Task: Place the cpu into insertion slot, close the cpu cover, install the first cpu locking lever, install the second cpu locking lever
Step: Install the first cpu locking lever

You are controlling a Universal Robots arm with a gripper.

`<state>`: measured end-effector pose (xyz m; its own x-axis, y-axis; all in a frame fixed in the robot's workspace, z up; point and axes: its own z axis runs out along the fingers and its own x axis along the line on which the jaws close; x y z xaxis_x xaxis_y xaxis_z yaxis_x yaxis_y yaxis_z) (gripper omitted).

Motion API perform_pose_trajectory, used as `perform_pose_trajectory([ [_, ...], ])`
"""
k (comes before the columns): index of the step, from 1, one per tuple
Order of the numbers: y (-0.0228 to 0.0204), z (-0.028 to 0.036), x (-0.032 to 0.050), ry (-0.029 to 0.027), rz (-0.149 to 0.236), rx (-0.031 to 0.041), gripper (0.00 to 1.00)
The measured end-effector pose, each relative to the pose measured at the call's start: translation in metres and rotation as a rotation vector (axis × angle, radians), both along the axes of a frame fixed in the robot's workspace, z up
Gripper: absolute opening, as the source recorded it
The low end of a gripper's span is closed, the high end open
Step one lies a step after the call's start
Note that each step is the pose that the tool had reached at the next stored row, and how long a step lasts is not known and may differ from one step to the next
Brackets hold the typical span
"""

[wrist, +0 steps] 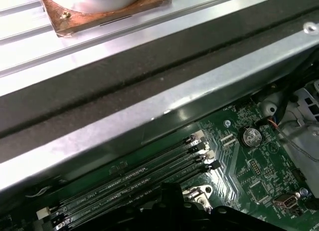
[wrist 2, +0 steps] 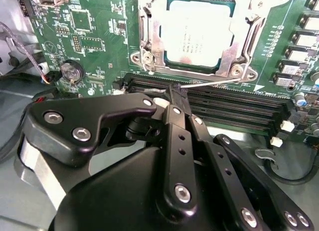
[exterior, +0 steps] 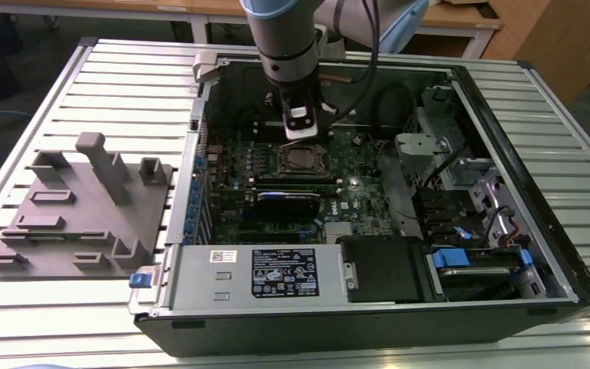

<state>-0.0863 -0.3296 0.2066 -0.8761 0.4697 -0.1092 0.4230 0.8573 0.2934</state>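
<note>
Small square cpu (wrist 2: pixel 199 31): silver-grey metal top, smooth, satin sheen. Thin silvery metal cpu cover (wrist 2: pixel 152 41) framing it: bare, bright, reflective. Green motherboard (wrist 2: pixel 94 46): glossy lacquered surface. Black gripper (wrist 2: pixel 174 90): matt links, shiny metal screw heads. Ribbed silver slat table (exterior: pixel 101 84): dull metal. Grey moulded fixture block (exterior: pixel 80 211), left: matt plastic.

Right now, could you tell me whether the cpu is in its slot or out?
In: the second wrist view shows the cpu seated flat in the insertion slot.

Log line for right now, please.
cpu: seated | cover: down around cpu | gripper: shut, tip at lever
</note>
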Motion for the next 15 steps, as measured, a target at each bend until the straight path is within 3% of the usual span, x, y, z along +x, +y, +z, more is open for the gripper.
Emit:
perform_pose_trajectory([
  [15, 0.0029, -0.0024, 0.0, -0.0004, -0.046, -0.0017, 0.1],
])
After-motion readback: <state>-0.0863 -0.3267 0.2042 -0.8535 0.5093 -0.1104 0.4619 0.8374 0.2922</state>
